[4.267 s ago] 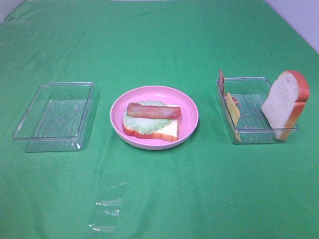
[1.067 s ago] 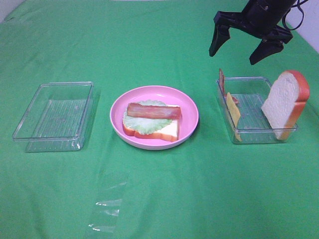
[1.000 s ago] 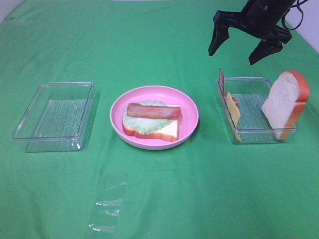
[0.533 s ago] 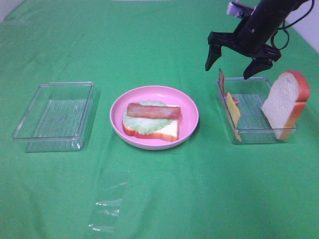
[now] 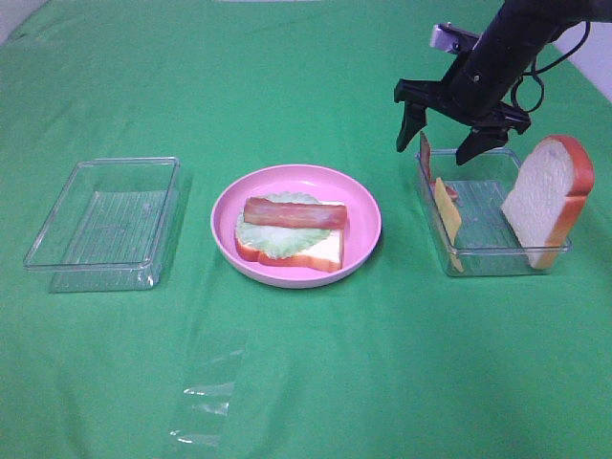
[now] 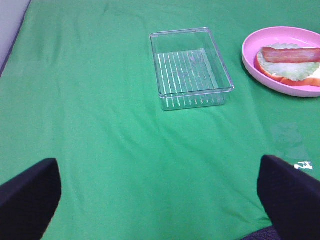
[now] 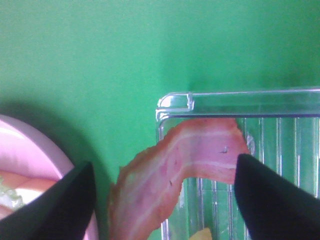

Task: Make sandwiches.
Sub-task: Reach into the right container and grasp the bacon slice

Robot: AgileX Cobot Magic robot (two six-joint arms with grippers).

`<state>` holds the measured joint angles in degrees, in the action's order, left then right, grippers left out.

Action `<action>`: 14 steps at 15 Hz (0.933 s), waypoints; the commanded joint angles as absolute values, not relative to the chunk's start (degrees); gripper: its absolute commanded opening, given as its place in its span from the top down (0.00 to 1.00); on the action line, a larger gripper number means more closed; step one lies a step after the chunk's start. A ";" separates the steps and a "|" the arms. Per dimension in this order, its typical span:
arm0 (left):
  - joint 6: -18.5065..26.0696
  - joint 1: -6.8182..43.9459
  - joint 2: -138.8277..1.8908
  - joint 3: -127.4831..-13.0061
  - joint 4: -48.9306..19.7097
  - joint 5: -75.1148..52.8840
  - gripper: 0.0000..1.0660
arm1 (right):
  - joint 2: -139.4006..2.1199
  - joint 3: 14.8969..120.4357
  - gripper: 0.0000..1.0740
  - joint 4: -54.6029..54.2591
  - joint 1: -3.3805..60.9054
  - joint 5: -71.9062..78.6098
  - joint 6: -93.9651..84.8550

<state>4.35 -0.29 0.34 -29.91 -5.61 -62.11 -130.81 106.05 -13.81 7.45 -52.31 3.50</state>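
On the pink plate lies the part-built sandwich: a bread slice with lettuce and one bacon strip on top. It also shows in the left wrist view, sandwich. A second bacon strip leans on the left wall of the right clear tray. A yellow cheese slice and an upright bread slice are in the same tray. My right gripper hangs open astride that bacon strip, a finger on each side and apart from it. My left gripper is open and holds nothing.
An empty clear tray stands left of the plate, and the left wrist view shows that tray too. A clear plastic sheet lies on the green cloth near the front. The right arm reaches in from the back right.
The right gripper has come down from above the table to the far left corner of the right tray. Its jaws have narrowed a little around the bacon strip. The left gripper has moved only a little.
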 commanded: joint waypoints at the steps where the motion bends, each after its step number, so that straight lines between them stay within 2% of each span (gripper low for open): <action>1: 4.13 -0.06 1.20 -29.79 -6.13 -61.76 0.06 | -130.92 106.11 0.46 -13.87 7.45 -52.43 3.32; 4: 4.13 -0.06 1.20 -29.79 -6.13 -61.76 0.06 | -130.92 106.11 0.51 -12.55 7.45 -53.51 3.32; 8: 4.13 -0.06 1.20 -29.79 -6.13 -61.76 0.06 | -130.92 106.11 0.84 -12.32 7.45 -53.40 4.87; 10: 4.13 -0.06 1.20 -29.79 -6.13 -61.76 0.06 | -130.92 106.11 0.87 -12.38 7.45 -53.51 5.04; 14: 4.13 -0.06 1.20 -29.79 -6.13 -61.76 0.06 | -130.92 106.11 0.87 -12.32 7.45 -54.89 4.98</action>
<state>4.35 -0.29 0.34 -29.91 -5.61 -62.11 -130.81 106.05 -12.72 7.45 -54.32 4.98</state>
